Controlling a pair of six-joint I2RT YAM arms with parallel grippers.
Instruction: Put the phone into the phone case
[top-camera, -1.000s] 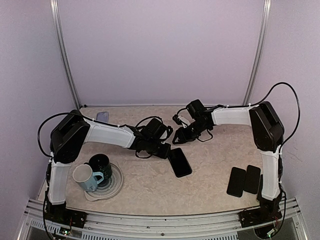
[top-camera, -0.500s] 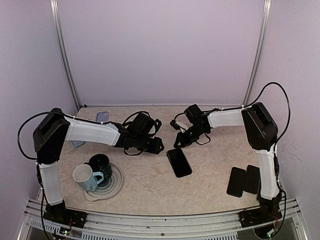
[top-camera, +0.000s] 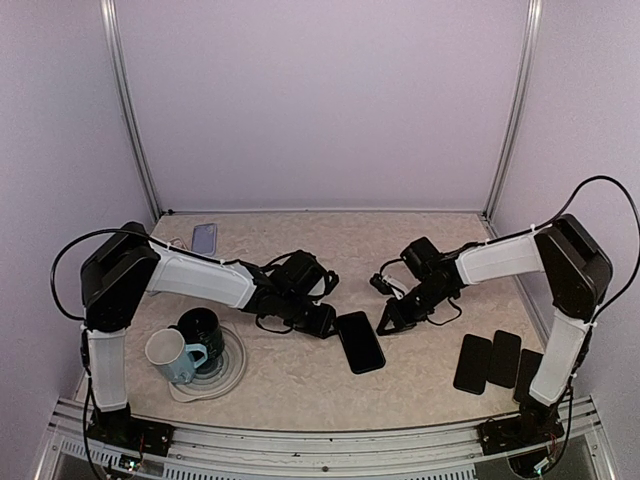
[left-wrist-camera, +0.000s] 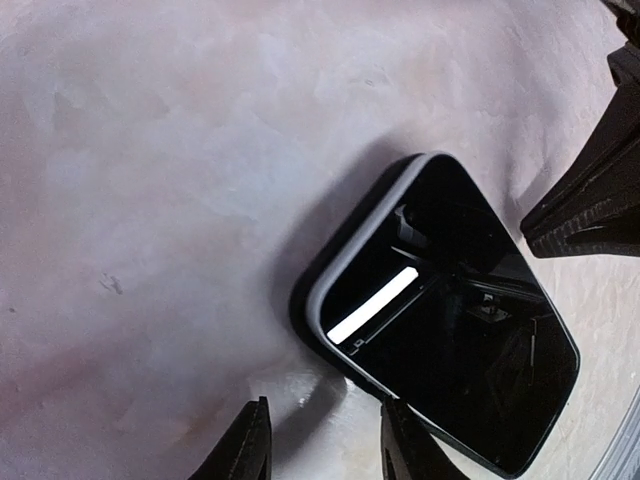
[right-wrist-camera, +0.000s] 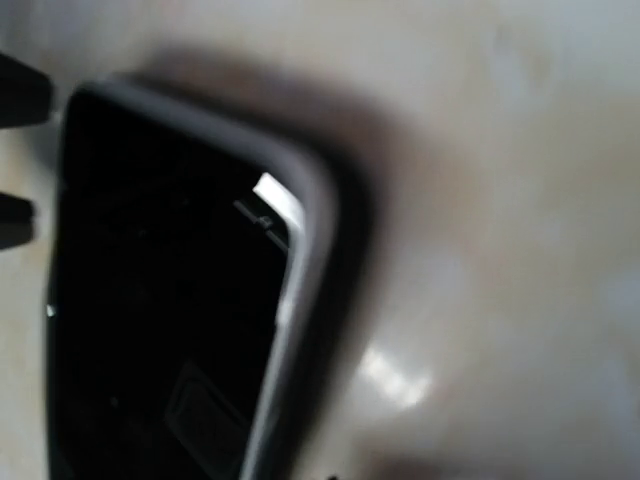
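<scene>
A black phone (top-camera: 360, 341) with a grey rim and a dark outer edge lies face up mid-table. It also shows in the left wrist view (left-wrist-camera: 450, 340) and, blurred, in the right wrist view (right-wrist-camera: 170, 300). My left gripper (top-camera: 324, 320) is low at the phone's far-left corner, its fingers a little apart and empty (left-wrist-camera: 322, 455). My right gripper (top-camera: 386, 324) is low at the phone's far-right corner. Its two dark fingers (left-wrist-camera: 590, 200) show closed together in the left wrist view. I cannot tell whether the dark edge is the phone case.
Three dark flat slabs (top-camera: 473, 362) lie at the front right, phones or cases. A bluish phone or case (top-camera: 204, 238) lies at the back left. A light blue mug (top-camera: 165, 350) and a dark mug (top-camera: 203, 328) stand on a grey mat (top-camera: 232, 375) at the front left.
Both grippers moved toward the near side and now flank the phone's far end. The phone shifted slightly nearer.
</scene>
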